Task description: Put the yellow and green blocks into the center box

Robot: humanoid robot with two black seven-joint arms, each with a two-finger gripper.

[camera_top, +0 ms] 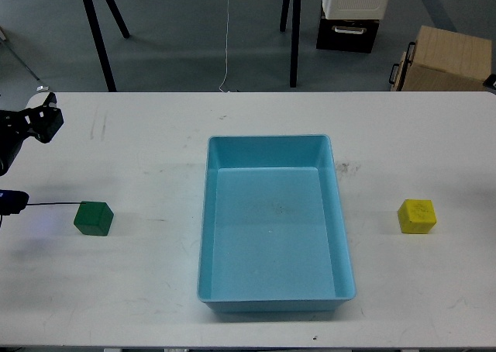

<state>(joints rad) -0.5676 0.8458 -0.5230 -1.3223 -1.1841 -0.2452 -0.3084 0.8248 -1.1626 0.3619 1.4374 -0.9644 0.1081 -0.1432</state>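
Note:
The green block (94,218) sits on the white table (139,290) at the left. The yellow block (417,215) sits at the right. The light blue box (275,224) stands in the middle and holds nothing. My left gripper (45,119) hovers at the far left edge, beyond the green block and apart from it; it is small and dark, so its fingers cannot be told apart. Only a dark sliver of my right gripper (490,81) shows at the right edge, far beyond the yellow block.
A thin black cable (46,204) with a blue-lit plug runs along the table to the left of the green block. Beyond the table's far edge stand black stand legs (99,34), a wooden cabinet (446,57) and a white-and-black case (353,11).

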